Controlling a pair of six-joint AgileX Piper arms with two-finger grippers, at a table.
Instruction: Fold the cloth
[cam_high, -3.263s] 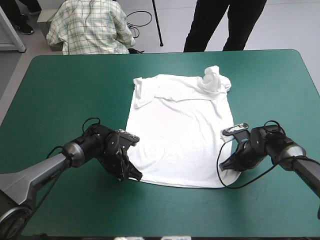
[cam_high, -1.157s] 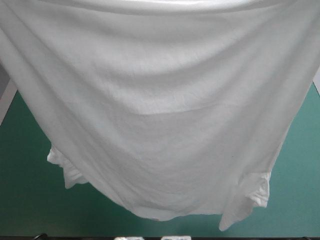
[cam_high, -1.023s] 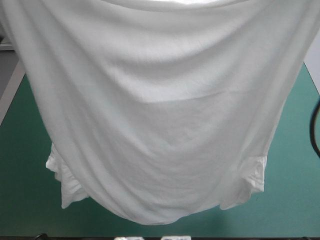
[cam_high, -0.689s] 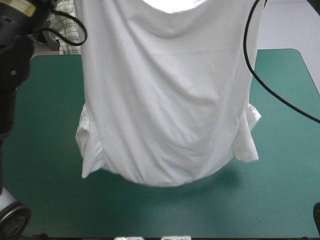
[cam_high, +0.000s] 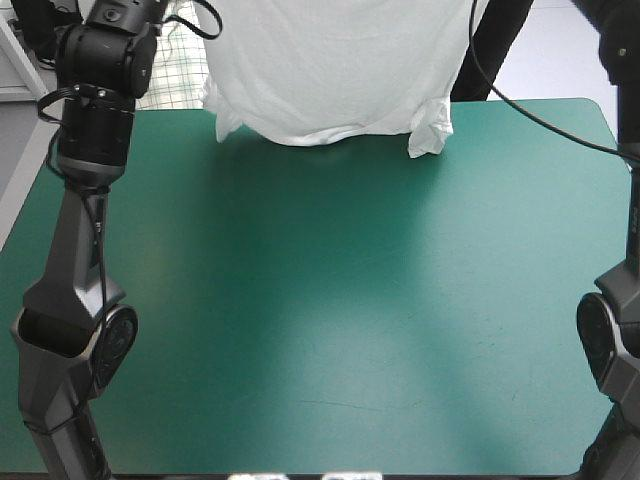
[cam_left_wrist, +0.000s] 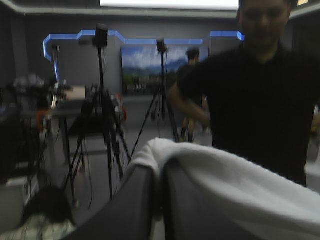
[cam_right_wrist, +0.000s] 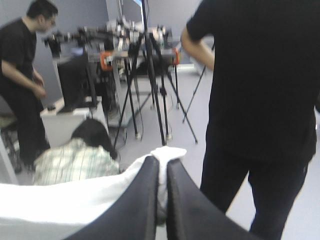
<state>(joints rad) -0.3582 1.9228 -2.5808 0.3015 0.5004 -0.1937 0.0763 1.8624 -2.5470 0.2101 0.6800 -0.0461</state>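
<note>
We count one white short-sleeved T-shirt (cam_high: 335, 70), two black fin-fingered pincers and two dark arms, all at one table with a teal-green cover (cam_high: 330, 300). The T-shirt hangs in the air over the table's far edge. Its upper part runs out past the top of the high view, and its two sleeves (cam_high: 430, 130) are bunched at the lower corners. Its lower edge sits close above the far strip of the cover, though from this angle we cannot tell whether it brushes the cover there.

The high view shows neither pincer, only the left arm (cam_high: 95, 110) rising at the table's left edge and the right arm (cam_high: 610, 340) at its right. The wrist views supply what it lacks. The left pincer (cam_left_wrist: 161, 167) is pressed almost together, pinching a fold of the T-shirt that drapes away to one side of it. The right pincer (cam_right_wrist: 162, 161) is likewise all but closed on a fold of the white fabric, which trails off to its other side. Both wrist views look level into the room.

From the shirt's lower edge to the near edge the teal-green cover lies open — the whole width between the two arms.
</note>
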